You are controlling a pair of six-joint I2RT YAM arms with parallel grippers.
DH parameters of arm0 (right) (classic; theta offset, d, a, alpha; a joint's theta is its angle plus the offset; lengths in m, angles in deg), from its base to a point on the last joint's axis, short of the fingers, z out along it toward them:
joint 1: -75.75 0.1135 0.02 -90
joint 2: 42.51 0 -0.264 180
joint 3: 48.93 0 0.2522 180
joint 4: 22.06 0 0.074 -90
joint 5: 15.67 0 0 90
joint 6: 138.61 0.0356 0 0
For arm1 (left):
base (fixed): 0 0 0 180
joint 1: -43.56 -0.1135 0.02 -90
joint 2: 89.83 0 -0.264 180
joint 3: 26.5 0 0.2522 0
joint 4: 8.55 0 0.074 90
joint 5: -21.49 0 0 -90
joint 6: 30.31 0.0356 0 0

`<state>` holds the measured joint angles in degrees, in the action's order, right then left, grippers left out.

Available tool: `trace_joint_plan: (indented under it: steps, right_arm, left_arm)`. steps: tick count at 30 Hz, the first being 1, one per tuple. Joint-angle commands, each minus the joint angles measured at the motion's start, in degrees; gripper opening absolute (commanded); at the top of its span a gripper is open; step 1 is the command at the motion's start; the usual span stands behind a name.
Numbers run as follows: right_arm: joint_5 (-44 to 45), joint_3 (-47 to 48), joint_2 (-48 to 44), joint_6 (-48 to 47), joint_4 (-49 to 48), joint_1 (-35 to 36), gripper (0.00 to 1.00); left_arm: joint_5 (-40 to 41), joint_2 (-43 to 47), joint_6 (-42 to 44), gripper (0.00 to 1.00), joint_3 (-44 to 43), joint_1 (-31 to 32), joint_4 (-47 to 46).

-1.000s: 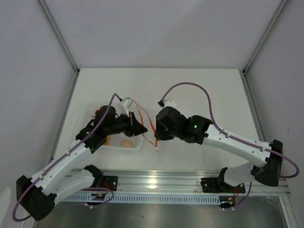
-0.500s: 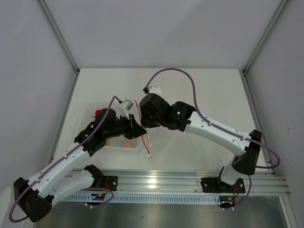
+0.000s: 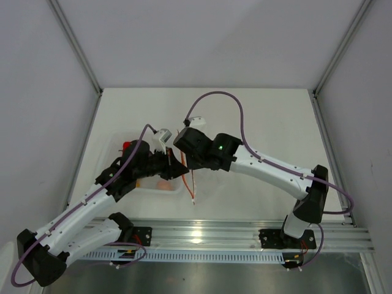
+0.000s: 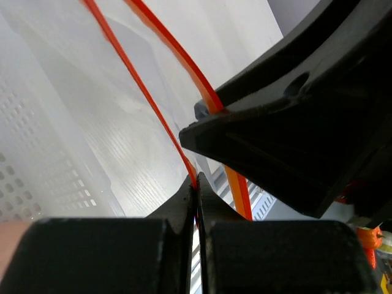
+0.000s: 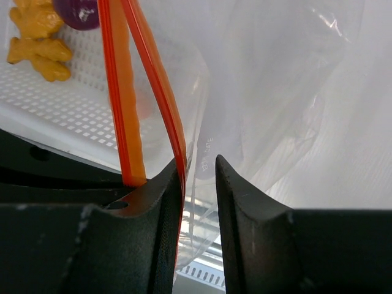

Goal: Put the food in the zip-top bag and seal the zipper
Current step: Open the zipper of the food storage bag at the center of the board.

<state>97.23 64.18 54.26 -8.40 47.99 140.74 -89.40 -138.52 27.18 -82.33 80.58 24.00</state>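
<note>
A: Left pincer (image 4: 197, 202)?
B: Clamped on one zipper (image 4: 139, 86) strip.
A: Right pincer (image 5: 199, 177)?
B: Slightly apart, straddling the zip-top bag (image 5: 275, 92) edge, which hangs between both arms beside the tray (image 5: 61, 104).
A: Food?
B: Orange-yellow piece (image 5: 33, 40) and purple piece (image 5: 76, 12) in the tray, outside the bag.
</note>
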Motion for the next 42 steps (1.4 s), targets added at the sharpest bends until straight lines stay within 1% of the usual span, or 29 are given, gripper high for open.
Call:
trace_joint_plan:
  steps: [1, 3, 4, 5, 6, 8, 12, 13, 20, 25, 27, 29, 31, 32, 33, 34, 35, 36, 37, 39, 41, 42]
  right_arm:
    - [5.8, 1.1, 2.0, 4.0, 4.3, 1.9, 0.31]
    - [6.0, 0.1, 2.8, 5.1, 4.4, 2.3, 0.31]
    - [6.2, -0.4, 3.5, 5.5, 4.5, 2.3, 0.29]
    - [6.6, -0.6, 3.7, 6.1, 5.0, 2.3, 0.26]
    - [8.0, -1.2, 3.8, 7.3, 5.7, 2.3, 0.14]
    - [8.7, -1.8, 3.0, 7.5, 5.8, 2.3, 0.0]
    - [10.4, -2.1, -0.4, 8.0, 8.7, 1.5, 0.0]
    - [10.9, -2.1, -2.6, 8.1, 9.5, 1.4, 0.0]
    - [13.8, -3.6, -13.3, 8.7, 16.3, -2.1, 0.0]
    - [15.2, -4.1, -17.4, 9.5, 19.4, -3.6, 0.0]
    - [15.3, -4.3, -18.9, 9.6, 20.3, -3.9, 0.0]
    - [14.6, -5.7, -19.9, 9.7, 19.7, -4.3, 0.0]
    - [12.1, -7.9, -20.2, 9.2, 16.5, -4.4, 0.0]
    - [11.4, -8.8, -20.1, 9.1, 15.3, -4.4, 0.0]
    - [10.1, -10.6, -20.0, 9.0, 13.0, -4.4, 0.0]
    - [9.5, -11.2, -19.7, 8.9, 11.8, -4.5, 0.0]
    - [9.0, -11.8, -18.8, 8.8, 10.9, -4.6, 0.0]
    - [8.1, -12.2, -18.1, 8.8, 9.6, -4.7, 0.0]
    - [8.0, -12.2, -17.3, 8.3, 9.1, -4.7, 0.0]
    - [7.7, -11.5, -14.9, 8.2, 8.7, -5.0, 0.0]
    - [7.1, -11.1, -13.7, 8.5, 8.8, -6.7, 0.0]
    - [6.0, -11.1, -13.2, 8.4, 8.5, -7.3, 0.0]
  left_arm:
    - [1.0, 0.4, -0.6, 0.01, -2.7, 0.4, -1.0]
    - [0.8, 0.4, -1.4, 0.01, -2.5, 0.5, -1.6]
    - [0.7, 0.5, -1.6, 0.01, -2.5, 0.5, -2.0]
    - [0.6, 0.3, -1.8, 0.01, -2.6, 0.5, -2.0]
    - [0.6, 0.4, -1.7, 0.01, -2.8, 0.5, -1.8]
    - [0.8, 0.6, -1.2, 0.01, -3.1, 0.5, -1.0]
    - [3.5, 0.7, 0.8, 0.01, -3.1, 0.4, 1.4]
    - [3.8, 0.4, 1.6, 0.01, -2.8, 0.4, 1.5]
    - [3.7, -1.8, 2.5, 0.01, -0.9, 0.3, 0.6]
    - [1.4, -2.8, 2.8, 0.01, -0.8, 0.3, -1.5]
    - [-0.7, -3.9, 3.3, 0.01, -1.5, 0.3, -2.3]
    - [-3.4, -5.0, 3.5, 0.01, -2.5, 0.3, -3.0]
    - [-5.4, -6.5, 3.3, 0.01, -2.7, 0.3, -5.2]
    - [-7.7, -6.9, 3.1, 0.03, -2.5, 0.3, -6.2]
    - [-8.7, -7.4, 2.6, 0.09, -2.4, 0.3, -8.0]
    - [-10.9, -7.6, 2.5, 0.13, -2.2, 0.3, -9.1]
    - [-12.1, -7.7, 2.3, 0.16, -2.0, 0.3, -10.0]
    - [-12.9, -7.7, 2.3, 0.21, -1.9, 0.3, -11.0]
    - [-13.5, -7.5, 2.2, 0.23, -2.0, 0.3, -11.2]
    - [-13.5, -6.6, 2.7, 0.35, -2.0, 0.3, -11.2]
    - [-11.6, -5.4, 3.8, 0.47, -2.0, 0.3, -9.9]
    - [-11.1, -3.8, 4.2, 0.57, -2.1, 0.3, -9.9]
